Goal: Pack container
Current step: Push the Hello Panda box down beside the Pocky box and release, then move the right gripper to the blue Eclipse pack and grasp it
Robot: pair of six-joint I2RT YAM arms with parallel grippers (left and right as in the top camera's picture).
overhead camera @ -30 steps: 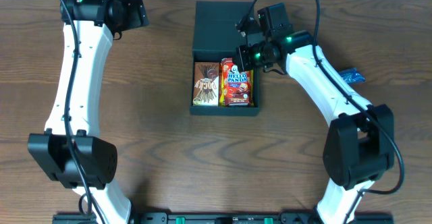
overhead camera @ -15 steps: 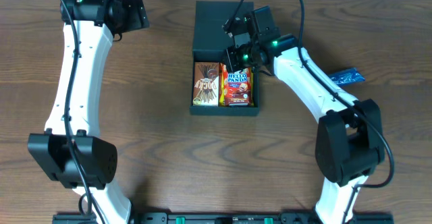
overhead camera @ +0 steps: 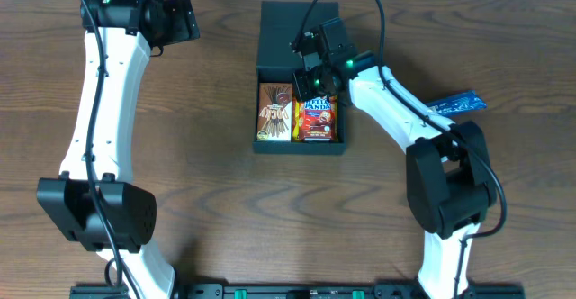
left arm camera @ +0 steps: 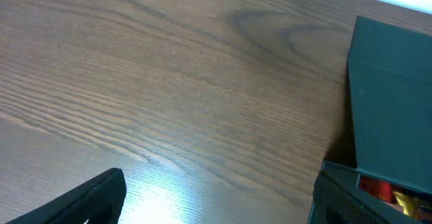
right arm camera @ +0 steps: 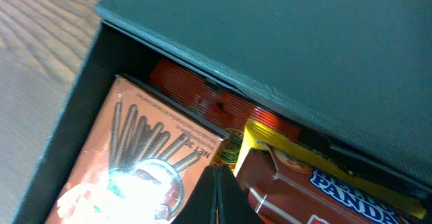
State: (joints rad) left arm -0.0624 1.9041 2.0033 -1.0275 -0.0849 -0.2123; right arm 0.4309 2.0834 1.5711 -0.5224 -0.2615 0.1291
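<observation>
While my right claw (right arm camera: 217, 187) is clenched tight with nothing between its fingers, it hangs over the open container (overhead camera: 281, 38), tips pointing down at the seam between the two snacks that show there. Whether the tips touch either one I cannot tell.

That container, a dark teal-grey box, sits on the wooden table (overhead camera: 198, 182) at the middle, toward the far edge. Its flap lid (right arm camera: 283, 42) is folded open beyond the far side, so the whole box is uncovered. In the container a brown box of chocolate sticks (overhead camera: 274, 113) lies on the left and a red Hello Panda packet (overhead camera: 317, 119) on the right, side by side and touching. From my right wrist I also see a red ridged thing (right arm camera: 209, 104) tucked under the edge of the lid, just beyond both of them — what it is I cannot make out.

My left claw (left arm camera: 216, 207) is released, fingers spread wide with only bare wood between them. It hovers near the far left corner of the table, well apart from the container, whose left wall and lid show at the right of its view.

A blue packet (overhead camera: 461, 103) lies on the table to the right of the container, beside my right arm.
</observation>
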